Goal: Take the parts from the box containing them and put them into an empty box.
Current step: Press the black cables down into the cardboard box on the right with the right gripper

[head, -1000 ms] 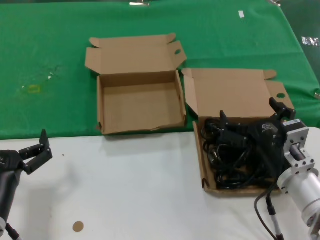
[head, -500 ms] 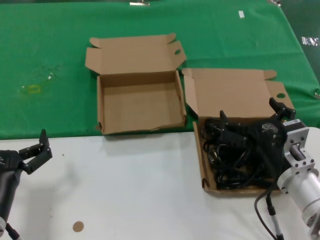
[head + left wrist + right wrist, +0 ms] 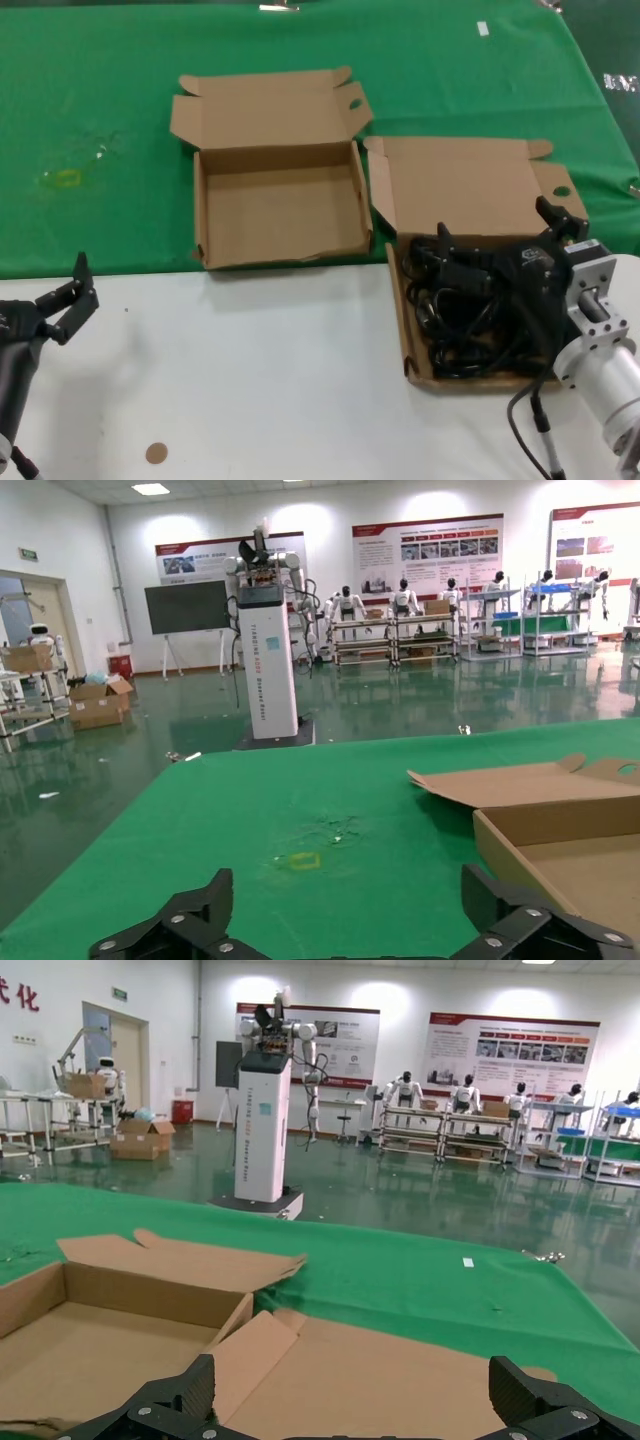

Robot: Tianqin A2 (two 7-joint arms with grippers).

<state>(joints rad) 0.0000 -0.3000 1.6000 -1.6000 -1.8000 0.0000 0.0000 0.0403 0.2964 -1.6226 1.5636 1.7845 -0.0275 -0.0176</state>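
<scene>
I have the right gripper [image 3: 495, 230] hanging over the box containing them [image 3: 470, 190], its fingers [image 3: 443, 240] spread wide and released, clamped on nothing. One finger stands over the far-left part of the cable heap, the other [image 3: 555, 215] sits toward the box's far right corner, near the small round hole in the lid. The parts [image 3: 470, 310] lie as a tangled black pile inside that box, cables looped over each other with chunky plugs showing toward the lid side; I cannot tell whether the fingers touch them. From the right wrist camera I see both finger tips apart with the broad lid [image 3: 400, 1380] between them.

An empty box [image 3: 280, 210] stands just beside the full box, on its left, the two lids almost touching at the corner. It holds nothing, and its flap with the oval slot is folded back on the green cloth [image 3: 100, 100].

The left gripper [image 3: 68, 298] waits over the white worktop [image 3: 260, 380], well away from the empty box on its near-left side, fingers open and holding nothing.
</scene>
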